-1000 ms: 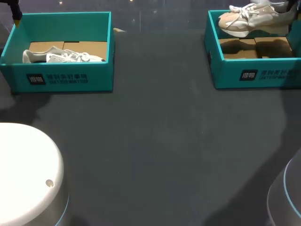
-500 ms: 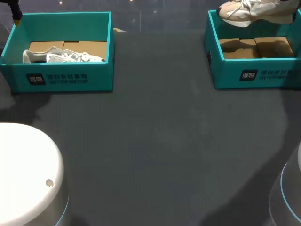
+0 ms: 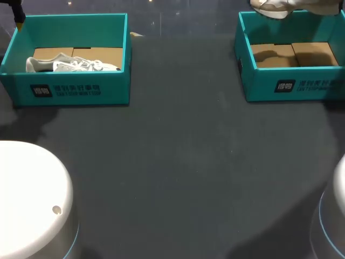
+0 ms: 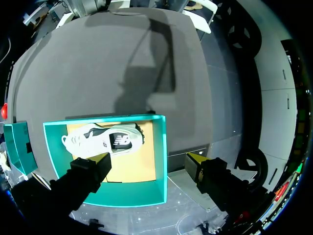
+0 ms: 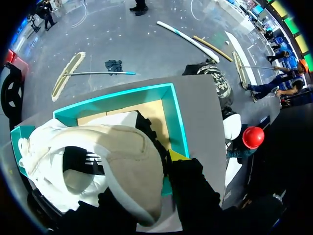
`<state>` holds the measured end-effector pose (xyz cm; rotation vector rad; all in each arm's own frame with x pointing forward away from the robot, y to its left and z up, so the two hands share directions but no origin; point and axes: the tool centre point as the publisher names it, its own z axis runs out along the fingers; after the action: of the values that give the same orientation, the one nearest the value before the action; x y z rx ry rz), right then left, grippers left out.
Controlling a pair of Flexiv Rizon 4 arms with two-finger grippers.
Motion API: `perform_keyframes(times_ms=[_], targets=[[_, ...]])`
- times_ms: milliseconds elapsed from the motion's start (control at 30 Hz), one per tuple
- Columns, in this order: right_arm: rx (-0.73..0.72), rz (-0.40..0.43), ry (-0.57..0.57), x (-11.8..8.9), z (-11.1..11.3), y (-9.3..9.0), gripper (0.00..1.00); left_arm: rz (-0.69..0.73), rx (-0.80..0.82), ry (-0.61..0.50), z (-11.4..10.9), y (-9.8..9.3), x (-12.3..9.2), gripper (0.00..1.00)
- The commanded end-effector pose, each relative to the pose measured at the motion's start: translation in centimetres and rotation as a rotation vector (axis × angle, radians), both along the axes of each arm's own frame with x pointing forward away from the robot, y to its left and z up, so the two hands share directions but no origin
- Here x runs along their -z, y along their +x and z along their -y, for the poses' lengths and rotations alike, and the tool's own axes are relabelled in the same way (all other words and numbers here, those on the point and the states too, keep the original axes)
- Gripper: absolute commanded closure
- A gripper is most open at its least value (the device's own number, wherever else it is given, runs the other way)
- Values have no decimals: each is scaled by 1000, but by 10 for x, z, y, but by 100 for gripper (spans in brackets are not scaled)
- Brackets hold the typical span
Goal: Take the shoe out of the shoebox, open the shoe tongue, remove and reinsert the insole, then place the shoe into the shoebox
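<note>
A beige and white shoe point(image 3: 275, 6) hangs above the far rim of the right teal shoebox point(image 3: 291, 83), whose cardboard floor lies bare. In the right wrist view my right gripper point(image 5: 165, 159) is shut on the shoe point(image 5: 112, 161) at its heel collar, with one yellow fingertip point(image 5: 177, 155) showing outside it. The box point(image 5: 177, 117) lies below. The left teal shoebox point(image 3: 70, 89) holds a white shoe point(image 3: 73, 65) lying on its side. My left gripper point(image 4: 149, 159) hovers open over that box's edge point(image 4: 162, 161), well above the white shoe point(image 4: 105, 139).
The two boxes stand at the far left and far right of the dark table point(image 3: 178, 162). My arms' white round bases fill the near corners, left point(image 3: 32, 199) and right point(image 3: 331, 216).
The beige shoe has risen out of the right box toward the head view's upper edge, held by my right gripper. The left arm has not moved.
</note>
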<state>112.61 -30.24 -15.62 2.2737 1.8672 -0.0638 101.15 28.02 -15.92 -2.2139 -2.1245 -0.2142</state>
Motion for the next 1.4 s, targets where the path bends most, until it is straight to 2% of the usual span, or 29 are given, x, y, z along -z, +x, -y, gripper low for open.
perform_keyframes(times_ms=[33, 433, 733, 1067, 1400], targets=[[8, 38, -34, -21, -11, -23, 100, 0, 1, 1, -1, 0, -1, 0], [13, 57, -13, -41, -49, -68, 100, 0, 1, 1, -1, 0, -1, 0], [50, 65, -32, -46, -82, -107, 100, 0, 1, 1, -1, 0, -1, 0], [47, 63, -39, -40, -121, -141, 100, 0, 1, 1, -1, 0, -1, 0], [45, 75, -51, -33, -161, -187, 100, 0, 1, 1, -1, 0, -1, 0]])
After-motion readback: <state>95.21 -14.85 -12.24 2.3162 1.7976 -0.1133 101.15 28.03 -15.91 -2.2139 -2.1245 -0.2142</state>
